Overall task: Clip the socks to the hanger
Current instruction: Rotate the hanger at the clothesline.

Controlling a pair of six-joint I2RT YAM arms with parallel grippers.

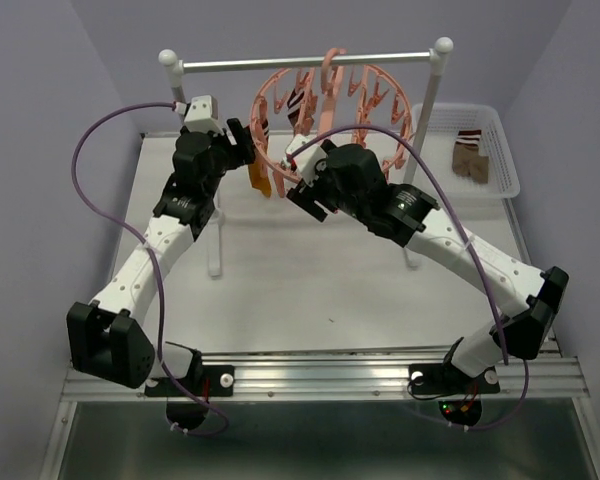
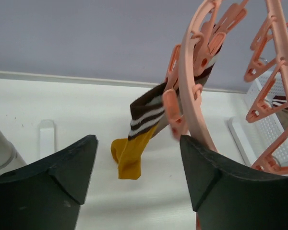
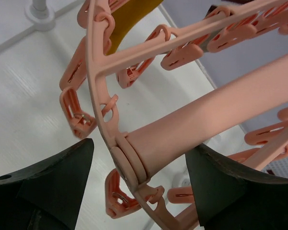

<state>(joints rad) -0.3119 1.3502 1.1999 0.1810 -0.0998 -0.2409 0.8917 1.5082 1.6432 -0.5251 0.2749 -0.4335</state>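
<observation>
We note hanger (image 1: 330, 88) hung on rail stand (image 1: 280, 64) along far edge of desk (image 1: 310, 270). Clipped sock (image 2: 144, 125), mustard with striped cuff, dangles from clip on ring's left side, above desk. Second sock (image 1: 470, 156) lies in white basket (image 1: 506, 160) at far right corner.

Left gripper (image 2: 138, 140): jaws well apart, nothing held, just beside clipped sock, ring rim close to its right finger.

Right gripper (image 3: 139, 146): jaws wide, straddling thick pink bar of hanger. We cannot tell whether pads touch it.
</observation>
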